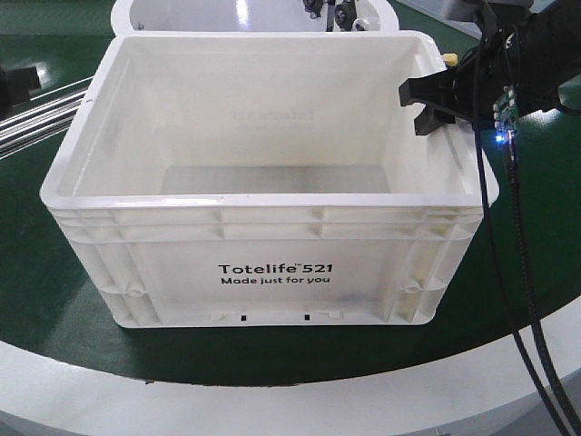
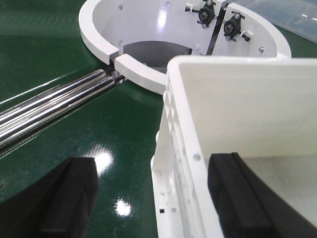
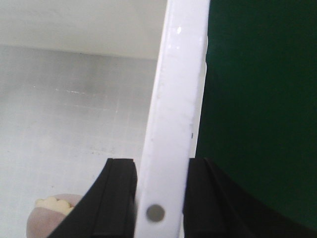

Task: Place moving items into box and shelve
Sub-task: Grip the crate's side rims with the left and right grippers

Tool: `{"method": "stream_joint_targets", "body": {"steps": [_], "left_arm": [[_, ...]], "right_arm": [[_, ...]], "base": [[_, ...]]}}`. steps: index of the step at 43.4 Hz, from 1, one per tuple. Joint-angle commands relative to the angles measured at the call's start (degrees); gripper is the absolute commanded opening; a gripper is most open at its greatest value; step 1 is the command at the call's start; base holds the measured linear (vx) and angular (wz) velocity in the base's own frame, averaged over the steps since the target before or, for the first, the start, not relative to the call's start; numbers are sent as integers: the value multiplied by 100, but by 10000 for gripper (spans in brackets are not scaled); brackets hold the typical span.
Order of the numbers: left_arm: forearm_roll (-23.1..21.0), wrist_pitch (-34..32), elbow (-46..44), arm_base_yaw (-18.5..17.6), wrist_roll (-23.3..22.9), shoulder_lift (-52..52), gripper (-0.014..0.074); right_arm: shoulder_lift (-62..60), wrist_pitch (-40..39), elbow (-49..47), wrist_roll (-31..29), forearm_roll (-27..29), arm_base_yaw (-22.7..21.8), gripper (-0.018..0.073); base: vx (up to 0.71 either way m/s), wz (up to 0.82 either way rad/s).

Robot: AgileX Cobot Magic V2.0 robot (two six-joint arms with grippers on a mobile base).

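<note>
Box (image 1: 263,272) stands on the green surface (image 1: 36,300), right tool (image 3: 161,171) clamped on its right wall, left tool (image 2: 153,166) spread wide short of its left wall.

The box (image 1: 263,218) is white with black lettering on its front, the table (image 1: 36,300) beneath it dark green edged in white, the rods (image 2: 49,106) left of it silvery, the pads (image 3: 119,198) of the right gripper (image 3: 161,198) black.
</note>
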Motion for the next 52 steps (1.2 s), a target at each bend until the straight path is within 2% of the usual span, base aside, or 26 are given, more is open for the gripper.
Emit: {"method": "stream_joint_targets", "body": {"steps": [1, 7, 15, 31, 52], "left_arm": [[-391, 1094, -1603, -9, 234, 782, 564], [-867, 1559, -2124, -9, 655, 1197, 564], [-1255, 1923, -2581, -9, 788, 1683, 564], [-1290, 2509, -2780, -32, 743, 2579, 564], [-1637, 2536, -2780, -32, 743, 2858, 564]], "right_arm": [[-219, -189, -180, -230, 349, 19, -8], [-219, -190, -180, -232, 349, 19, -8], [-219, -171, -180, -231, 353, 19, -7], [-219, -161, -180, -271, 348, 19, -4], [-219, -251, -180, -291, 348, 19, -4]], "base": [[0, 0], [0, 0], [0, 0], [0, 0], [0, 0]]}}
